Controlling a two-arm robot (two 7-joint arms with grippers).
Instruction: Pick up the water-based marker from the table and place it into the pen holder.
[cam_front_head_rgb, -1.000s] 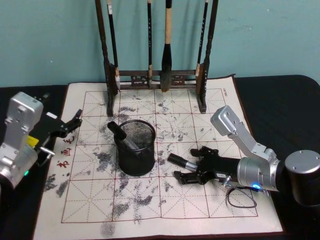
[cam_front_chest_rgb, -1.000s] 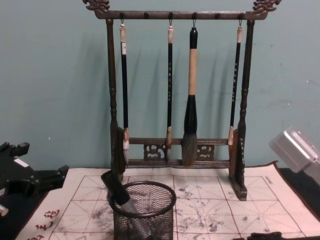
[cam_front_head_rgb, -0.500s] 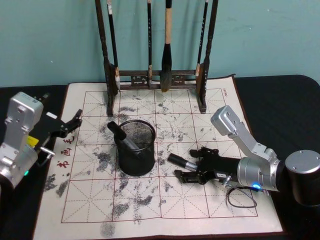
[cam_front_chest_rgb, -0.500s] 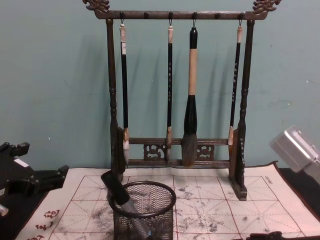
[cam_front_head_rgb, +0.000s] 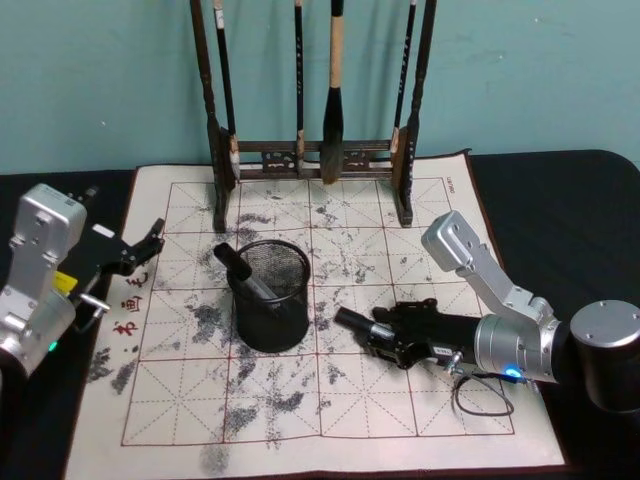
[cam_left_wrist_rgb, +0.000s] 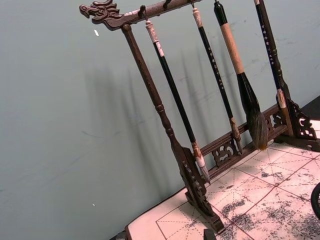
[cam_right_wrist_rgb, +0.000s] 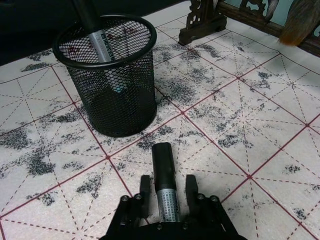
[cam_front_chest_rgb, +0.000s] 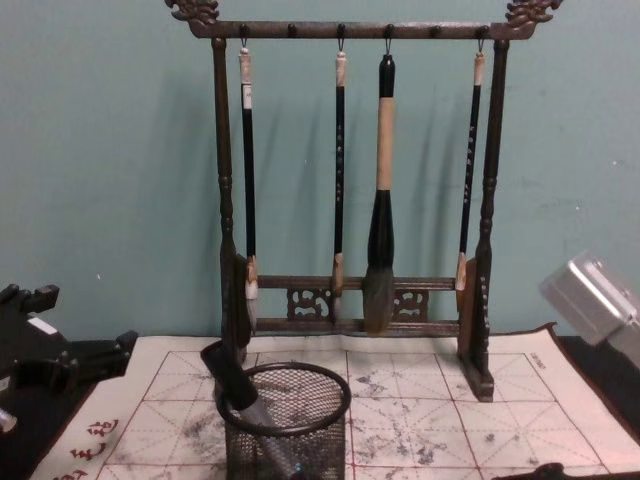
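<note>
A water-based marker (cam_front_head_rgb: 352, 322) with a black cap and silver barrel lies on the white grid mat (cam_front_head_rgb: 400, 420), right of the pen holder (cam_front_head_rgb: 272, 300). My right gripper (cam_front_head_rgb: 376, 337) sits low over the mat with its fingers on either side of the barrel. In the right wrist view the marker (cam_right_wrist_rgb: 164, 170) runs between the two fingers of the gripper (cam_right_wrist_rgb: 167, 184), cap pointing toward the mesh pen holder (cam_right_wrist_rgb: 112, 95). Another marker (cam_front_head_rgb: 240, 268) leans inside the holder. My left gripper (cam_front_head_rgb: 152, 240) rests open at the mat's left edge.
A tall dark wooden brush rack (cam_front_head_rgb: 320, 160) with several hanging brushes stands at the back of the mat, behind the holder. A thin cable loop (cam_front_head_rgb: 480, 395) lies under my right arm. Open mat stretches in front of the holder.
My right gripper's fingers, spread on either side of the marker a second ago, are closing onto its barrel. The left arm, holder and rack have not moved.
</note>
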